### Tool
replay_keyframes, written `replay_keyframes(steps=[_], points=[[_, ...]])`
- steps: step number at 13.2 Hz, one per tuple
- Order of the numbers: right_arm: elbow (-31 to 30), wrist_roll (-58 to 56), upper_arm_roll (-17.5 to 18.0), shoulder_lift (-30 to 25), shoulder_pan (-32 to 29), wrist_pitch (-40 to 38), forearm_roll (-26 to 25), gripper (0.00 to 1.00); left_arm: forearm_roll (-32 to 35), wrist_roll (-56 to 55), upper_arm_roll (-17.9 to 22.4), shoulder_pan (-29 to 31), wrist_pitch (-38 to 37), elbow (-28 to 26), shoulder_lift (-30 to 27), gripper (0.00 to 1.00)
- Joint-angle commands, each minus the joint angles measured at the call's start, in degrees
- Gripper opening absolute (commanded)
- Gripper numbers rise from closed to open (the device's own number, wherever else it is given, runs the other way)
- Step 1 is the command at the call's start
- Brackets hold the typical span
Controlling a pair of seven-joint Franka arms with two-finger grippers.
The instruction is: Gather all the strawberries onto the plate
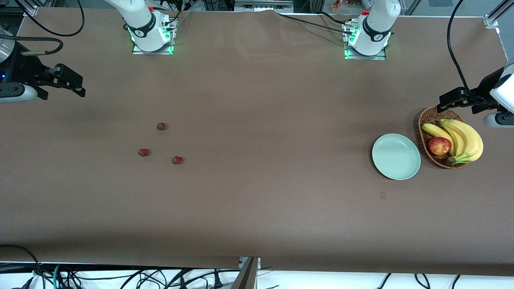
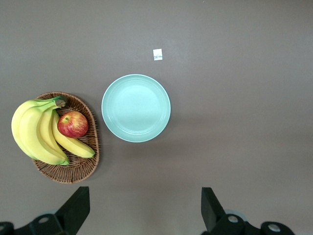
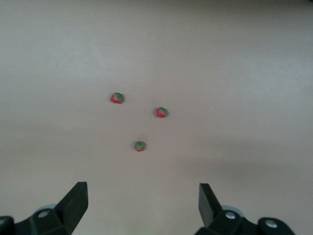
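Observation:
Three small red strawberries with green tops lie apart on the brown table toward the right arm's end: one (image 1: 161, 126), one (image 1: 143, 152) and one (image 1: 177, 160). They also show in the right wrist view (image 3: 117, 98), (image 3: 162, 112), (image 3: 140, 146). The pale mint plate (image 1: 396, 156) lies empty toward the left arm's end; it also shows in the left wrist view (image 2: 136, 107). My right gripper (image 1: 82, 87) is open and empty, up in the air at its end of the table (image 3: 143, 203). My left gripper (image 1: 440, 102) is open and empty over the basket's edge (image 2: 145, 205).
A brown wicker basket (image 1: 425, 120) stands beside the plate, holding a bunch of bananas (image 1: 461, 138) and a red apple (image 1: 439, 146); it also shows in the left wrist view (image 2: 73, 171). A small white tag (image 2: 157, 54) lies on the table near the plate.

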Motion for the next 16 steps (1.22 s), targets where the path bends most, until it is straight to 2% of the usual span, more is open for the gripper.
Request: replay_keyframes(steps=[1, 11, 16], points=[[0.02, 0.23, 0.1, -0.22, -0.26, 1.62, 0.12, 1.0, -0.43, 0.66, 0.11, 0.09, -0.48, 2.02, 1.01, 1.0], [0.36, 0.32, -0.07, 1.45, -2.98, 4.89, 0.04, 1.0, -0.43, 0.66, 0.02, 0.17, -0.48, 2.02, 1.01, 1.0], [0.19, 0.24, 0.01, 6.0, -4.13, 4.98, -0.23, 1.0, -0.52, 0.66, 0.11, 0.17, -0.48, 2.02, 1.01, 1.0]])
